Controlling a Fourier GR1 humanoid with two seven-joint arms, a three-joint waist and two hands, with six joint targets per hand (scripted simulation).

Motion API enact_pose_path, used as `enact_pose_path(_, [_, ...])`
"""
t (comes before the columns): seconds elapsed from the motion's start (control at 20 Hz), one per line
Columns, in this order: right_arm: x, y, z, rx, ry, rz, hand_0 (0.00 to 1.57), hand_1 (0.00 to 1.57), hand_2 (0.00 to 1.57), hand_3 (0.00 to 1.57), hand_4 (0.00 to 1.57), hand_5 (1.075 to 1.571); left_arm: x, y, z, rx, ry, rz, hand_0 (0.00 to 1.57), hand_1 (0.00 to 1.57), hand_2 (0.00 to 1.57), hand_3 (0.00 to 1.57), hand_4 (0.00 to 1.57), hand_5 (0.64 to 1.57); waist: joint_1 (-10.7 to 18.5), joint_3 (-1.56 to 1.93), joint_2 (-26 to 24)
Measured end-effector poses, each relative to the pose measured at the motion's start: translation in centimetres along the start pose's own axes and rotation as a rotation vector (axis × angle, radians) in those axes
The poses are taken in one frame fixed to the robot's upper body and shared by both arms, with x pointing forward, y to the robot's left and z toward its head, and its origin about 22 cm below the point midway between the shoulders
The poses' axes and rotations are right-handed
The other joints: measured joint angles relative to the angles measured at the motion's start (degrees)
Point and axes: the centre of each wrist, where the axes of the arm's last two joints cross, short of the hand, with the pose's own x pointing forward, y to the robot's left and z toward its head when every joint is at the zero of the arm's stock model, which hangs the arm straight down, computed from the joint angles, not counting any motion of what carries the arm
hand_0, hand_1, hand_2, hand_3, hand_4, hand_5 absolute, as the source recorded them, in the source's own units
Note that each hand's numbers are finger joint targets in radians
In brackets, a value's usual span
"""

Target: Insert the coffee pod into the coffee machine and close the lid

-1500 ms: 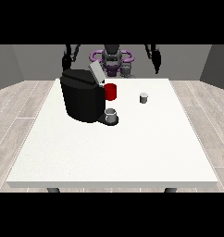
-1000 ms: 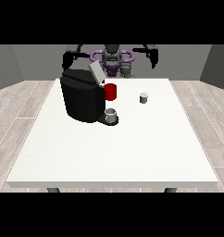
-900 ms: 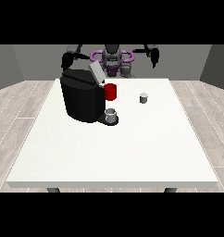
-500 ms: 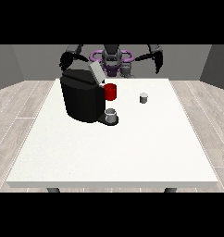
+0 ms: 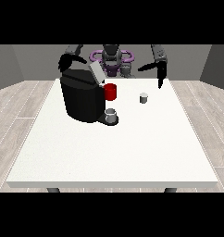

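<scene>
White table [image 5: 109, 152] carries a black coffee machine [image 5: 81, 98] near its far left corner, lid [image 5: 96, 73] tilted up, a red part [image 5: 111, 91] on its front and a grey cup [image 5: 111, 115] on its base. Above the far edge the hand at the view's right [image 5: 160, 74] hangs with fingers straight, holding nothing; the hand at the view's left [image 5: 65, 62] sits behind the machine, fingers impossible to tell. The small grey coffee pod [image 5: 143, 97] stands alone near the far edge, right of the machine.
</scene>
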Motion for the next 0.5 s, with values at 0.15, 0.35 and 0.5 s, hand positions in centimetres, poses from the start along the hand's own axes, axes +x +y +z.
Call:
enact_pose_path(0.15, [-0.3, 0.0, -0.3, 0.013, 0.000, 0.007, 0.00, 0.00, 0.00, 0.00, 0.35, 1.571, -0.6, 0.2, -0.9, -0.001, 0.025, -0.016, 0.00, 0.00, 0.00, 0.00, 0.00, 1.571, -0.20, 0.01, 1.40])
enact_pose_path(0.35, [-0.2, 0.6, -1.0, 0.011, 0.007, 0.013, 0.00, 0.00, 0.00, 0.00, 0.37, 1.571, -1.1, 0.5, -2.3, 0.006, 0.063, -0.042, 0.00, 0.00, 0.00, 0.00, 0.00, 1.571, -0.48, 0.01, 2.68])
enact_pose_path(0.5, [-0.2, 1.1, -1.6, 0.004, 0.027, 0.026, 0.00, 0.00, 0.00, 0.00, 0.39, 1.571, -0.8, 0.2, -3.3, -0.006, 0.099, -0.084, 0.00, 0.00, 0.00, 0.00, 0.00, 1.571, -0.41, 0.01, 3.14])
